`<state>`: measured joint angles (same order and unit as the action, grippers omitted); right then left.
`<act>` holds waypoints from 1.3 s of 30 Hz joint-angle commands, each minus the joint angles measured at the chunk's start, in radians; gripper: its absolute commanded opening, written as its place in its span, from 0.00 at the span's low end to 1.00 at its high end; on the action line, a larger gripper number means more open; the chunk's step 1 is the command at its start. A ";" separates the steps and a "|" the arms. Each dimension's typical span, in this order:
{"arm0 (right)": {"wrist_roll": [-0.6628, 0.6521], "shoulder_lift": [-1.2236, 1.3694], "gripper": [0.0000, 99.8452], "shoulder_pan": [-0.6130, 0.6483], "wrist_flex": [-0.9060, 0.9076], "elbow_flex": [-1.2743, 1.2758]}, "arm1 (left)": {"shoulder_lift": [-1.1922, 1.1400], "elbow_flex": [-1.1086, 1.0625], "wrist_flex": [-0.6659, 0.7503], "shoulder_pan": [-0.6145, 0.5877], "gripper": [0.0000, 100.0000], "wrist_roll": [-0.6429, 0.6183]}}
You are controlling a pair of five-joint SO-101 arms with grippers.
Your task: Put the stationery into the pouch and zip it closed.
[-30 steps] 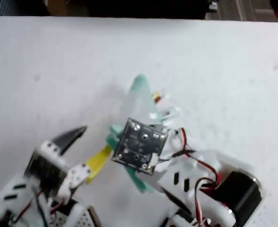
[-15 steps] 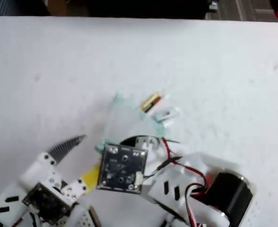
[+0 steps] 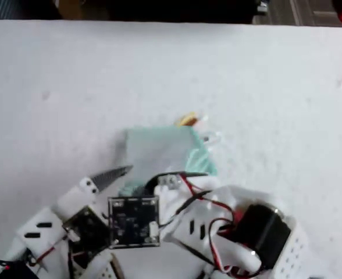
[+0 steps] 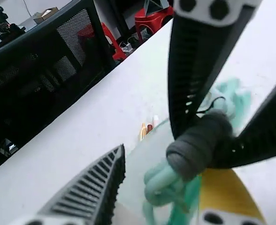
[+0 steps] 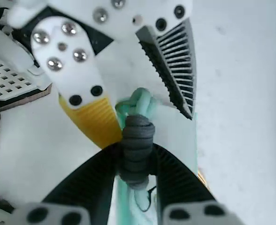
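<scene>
The translucent mint-green zip pouch (image 3: 159,148) lies flat on the white surface (image 3: 246,75). A yellow-orange stationery piece (image 3: 187,120) shows at its far edge.

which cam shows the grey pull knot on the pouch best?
Right wrist view: the grey knot sits centred, pinched in the right gripper, teal cord just beyond it. Left wrist view shows it side-on, partly masked by the gripper's black fingers. High view: the arms overlie that end of the pouch.

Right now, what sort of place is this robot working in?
Probably an indoor workshop or lab: a white table, with what looks like a black mesh chair and red stools behind it.
</scene>
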<state>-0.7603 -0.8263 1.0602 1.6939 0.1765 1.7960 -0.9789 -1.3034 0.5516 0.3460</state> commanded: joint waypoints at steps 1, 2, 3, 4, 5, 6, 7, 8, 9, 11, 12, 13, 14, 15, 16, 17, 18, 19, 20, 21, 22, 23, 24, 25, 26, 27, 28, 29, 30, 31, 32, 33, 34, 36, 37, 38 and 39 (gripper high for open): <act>-0.017 0.015 0.02 -0.004 0.024 -0.040 | 0.005 0.011 0.080 0.016 0.26 0.002; -0.017 0.015 0.02 -0.015 0.024 -0.066 | 0.005 0.011 0.084 0.016 0.26 0.002; -0.017 0.015 0.02 -0.027 0.024 -0.095 | 0.005 0.011 0.084 0.016 0.26 0.002; -0.017 0.015 0.02 -0.042 0.024 -0.124 | 0.005 0.009 0.084 0.016 0.26 0.002; -0.017 0.015 0.02 -0.056 0.024 -0.152 | 0.005 0.000 0.086 0.016 0.26 0.002; -0.017 0.015 0.02 -0.068 0.024 -0.173 | 0.005 -0.012 0.089 0.016 0.26 0.002; -0.017 0.015 0.02 -0.074 0.024 -0.187 | 0.005 -0.028 0.094 0.016 0.26 0.002; -0.017 0.015 0.02 -0.077 0.024 -0.198 | 0.005 -0.046 0.095 0.016 0.26 0.002; -0.017 0.015 0.02 -0.077 0.024 -0.207 | 0.005 -0.063 0.100 0.015 0.26 0.002; -0.017 0.015 0.02 -0.077 0.025 -0.218 | 0.007 -0.086 0.100 0.013 0.26 0.002; -0.017 0.015 0.02 -0.079 0.025 -0.224 | 0.007 -0.092 0.100 0.010 0.26 0.002; -0.017 0.015 0.02 -0.084 0.025 -0.230 | 0.007 -0.092 0.095 0.008 0.26 0.002; -0.017 0.015 0.02 -0.097 0.025 -0.236 | 0.007 -0.091 0.092 0.008 0.26 0.002; -0.017 0.015 0.02 -0.120 0.025 -0.245 | 0.007 -0.091 0.091 0.008 0.26 0.002; -0.017 0.015 0.02 -0.145 0.025 -0.255 | 0.008 -0.089 0.084 0.008 0.26 0.005; -0.017 0.016 0.02 -0.174 0.025 -0.265 | 0.012 -0.087 0.075 0.008 0.26 0.008; -0.018 0.016 0.02 -0.205 0.025 -0.278 | 0.021 -0.083 0.069 0.008 0.26 0.008; -0.018 0.016 0.02 -0.236 0.025 -0.288 | 0.024 -0.077 0.063 0.008 0.26 0.008; -0.018 0.016 0.02 -0.259 0.025 -0.301 | 0.027 -0.068 0.064 0.008 0.26 0.006; -0.018 0.016 0.02 -0.275 0.025 -0.310 | 0.027 -0.052 0.064 0.007 0.26 0.003; -0.018 0.016 0.02 -0.286 0.025 -0.318 | 0.027 -0.038 0.064 0.007 0.26 0.003; -0.018 0.018 0.02 -0.292 0.025 -0.319 | 0.027 -0.021 0.064 0.007 0.26 0.002; -0.018 0.019 0.02 -0.292 0.025 -0.319 | 0.027 -0.008 0.064 0.007 0.26 0.002; -0.018 0.021 0.02 -0.294 0.025 -0.319 | 0.027 0.002 0.064 0.007 0.26 0.002; -0.018 0.022 0.02 -0.294 0.025 -0.319 | 0.027 0.005 0.066 0.007 0.26 0.002; -0.018 0.022 0.02 -0.294 0.025 -0.319 | 0.027 0.005 0.066 0.007 0.26 0.002; -0.018 0.022 0.02 -0.294 0.025 -0.319 | 0.027 0.003 0.064 0.008 0.26 0.002; -0.018 0.024 0.02 -0.294 0.024 -0.322 | 0.027 -0.011 0.069 0.015 0.26 0.000; -0.018 0.025 0.02 -0.294 0.019 -0.328 | 0.027 -0.029 0.075 0.019 0.26 0.000; -0.017 0.025 0.02 -0.294 0.008 -0.336 | 0.027 -0.049 0.092 0.028 0.26 0.000; -0.015 0.030 0.02 -0.295 -0.001 -0.347 | 0.027 -0.064 0.101 0.028 0.26 0.000; -0.012 0.038 0.02 -0.295 -0.004 -0.364 | 0.027 -0.074 0.103 0.027 0.26 0.000; -0.011 0.048 0.02 -0.295 -0.004 -0.384 | 0.027 -0.075 0.103 0.025 0.26 0.000; -0.008 0.079 0.02 -0.295 -0.004 -0.428 | 0.027 -0.077 0.100 0.025 0.26 0.000; 0.012 0.096 0.02 -0.295 -0.004 -0.456 | 0.027 -0.075 0.100 0.025 0.26 0.000; 0.038 0.114 0.02 -0.295 -0.004 -0.485 | 0.027 -0.075 0.100 0.025 0.26 0.000; 0.061 0.130 0.02 -0.295 -0.002 -0.514 | 0.027 -0.074 0.100 0.025 0.26 0.002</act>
<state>-0.7495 -0.7204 0.7963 1.7031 -0.2179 1.8190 -1.0434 -1.2022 0.5608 0.3445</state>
